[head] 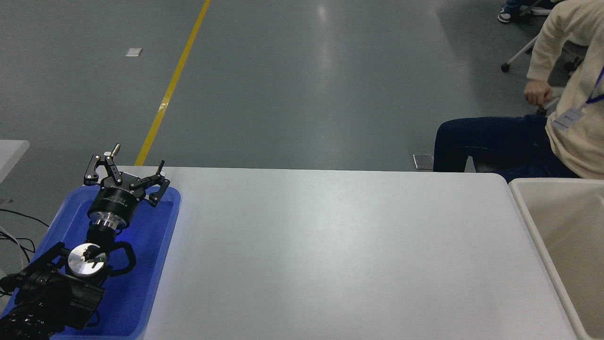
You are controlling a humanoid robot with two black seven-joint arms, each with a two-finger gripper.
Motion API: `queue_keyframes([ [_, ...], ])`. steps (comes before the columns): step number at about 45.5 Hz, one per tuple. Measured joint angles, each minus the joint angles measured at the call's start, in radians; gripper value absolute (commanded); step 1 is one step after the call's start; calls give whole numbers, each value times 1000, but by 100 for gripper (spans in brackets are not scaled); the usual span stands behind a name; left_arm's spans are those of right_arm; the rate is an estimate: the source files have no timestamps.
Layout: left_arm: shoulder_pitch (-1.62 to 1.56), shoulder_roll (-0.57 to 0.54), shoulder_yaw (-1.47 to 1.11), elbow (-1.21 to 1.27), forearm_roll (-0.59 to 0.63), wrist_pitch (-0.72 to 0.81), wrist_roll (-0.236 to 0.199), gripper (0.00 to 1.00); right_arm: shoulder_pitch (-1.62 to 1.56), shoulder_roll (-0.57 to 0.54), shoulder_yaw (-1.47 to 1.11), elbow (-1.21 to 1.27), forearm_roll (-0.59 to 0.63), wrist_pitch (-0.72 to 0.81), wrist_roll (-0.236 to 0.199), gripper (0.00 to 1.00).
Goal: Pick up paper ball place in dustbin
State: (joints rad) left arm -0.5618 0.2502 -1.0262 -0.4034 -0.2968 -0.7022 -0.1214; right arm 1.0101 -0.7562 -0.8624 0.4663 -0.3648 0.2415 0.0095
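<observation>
**Figure: Head view, right arm absent, paper ball out of sight**

The left claw (126, 175) sits at 9 o'clock, parked over the blue tray (155, 264), its fingers spread wide with nothing between them. The right arm and its claw do not appear in this view, so their state cannot be told. The paper ball is nowhere visible: it is not on the table (330, 255), and the small part of the dustbin (524, 198) that shows at 3 o'clock has only bare cream walls. Most of the bin's interior lies beyond the picture's right edge, so the ball may already rest inside; this is a judgement, not an observation.

Handling, as judged from the task alone: a crumpled paper wad is likely very light, soft and springy, not fragile. It should yield under the fingers, so a grip across its widest part seems best, closing until the creases compress and catch. Its lightness suggests it could roll or be nudged away by a glancing touch.

The table is white, smooth and faintly glossy, with the dustbin set against its right end. Beyond lies a grey polished floor with 1 yellow line (174, 80). A seated person (566, 118) occupies 2 o'clock, near the bin.
</observation>
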Motion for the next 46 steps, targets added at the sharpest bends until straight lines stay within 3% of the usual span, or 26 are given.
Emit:
queue_keyframes([
  [25, -1, 0, 0, 0, 1, 0, 0, 100, -301, 208, 196, -371, 0, -101, 0, 1],
  [30, 0, 0, 0, 0, 1, 0, 0, 100, -318, 227, 208, -395, 0, -123, 0, 53],
  [33, 0, 0, 0, 0, 1, 0, 0, 100, -326, 235, 213, -406, 0, -148, 0, 73],
  [36, 0, 0, 0, 0, 1, 0, 0, 100, -332, 243, 217, -413, 0, -188, 1, 81],
  [46, -1, 0, 0, 0, 1, 0, 0, 100, -343, 261, 241, -419, 1, -312, 1, 91],
])
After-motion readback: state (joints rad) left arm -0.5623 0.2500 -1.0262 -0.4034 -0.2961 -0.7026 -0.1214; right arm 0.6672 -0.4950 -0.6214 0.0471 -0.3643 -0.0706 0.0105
